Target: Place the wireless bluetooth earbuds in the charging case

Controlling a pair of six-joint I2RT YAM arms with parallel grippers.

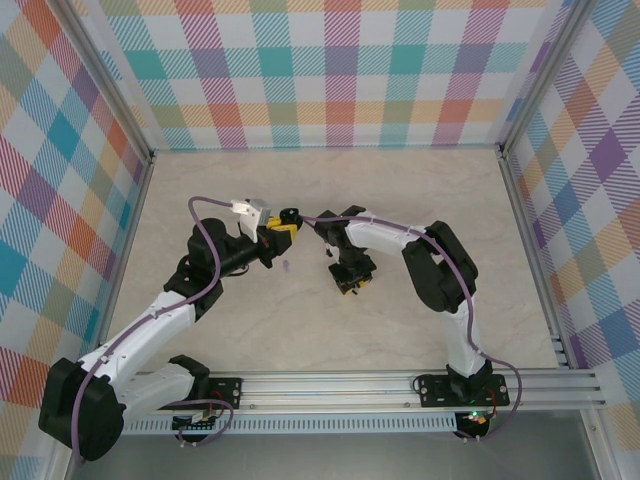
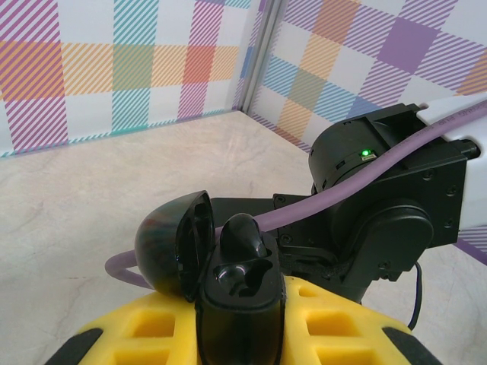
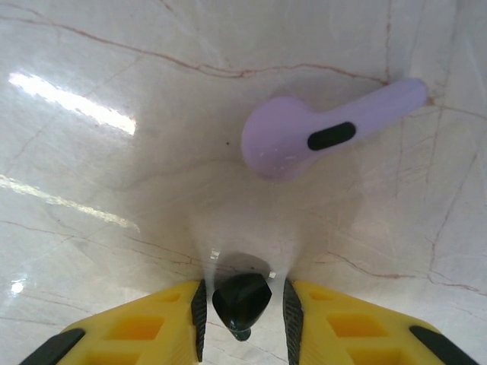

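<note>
Pale marble-pattern counter (image 1: 330, 195) is lying flat, with brown veins running across it and light glare (image 3: 72, 103) showing on its surface. Multicoloured checked panels (image 1: 320, 70) are enclosing it at 9, 12 and 3 o'clock. An aluminium rail (image 1: 400, 385) is running along the 6 o'clock edge. Metal corner posts (image 1: 105, 80) are standing at 10 and 2 o'clock.

The left arm (image 1: 150, 330) reaches from its base up and inward, elbow bent and wrist level. Its left end effector (image 1: 278, 232) faces the other arm, yellow fingers (image 2: 335, 319) clamped tight on the charging case (image 2: 240, 293). The right arm (image 1: 440, 270) rises from its base, folds at the elbow and stretches its forearm leftward with the wrist turned down. The right end effector (image 3: 242, 304) points straight down, jaws drawn narrowly in around a black earbud (image 3: 240, 295).
</note>
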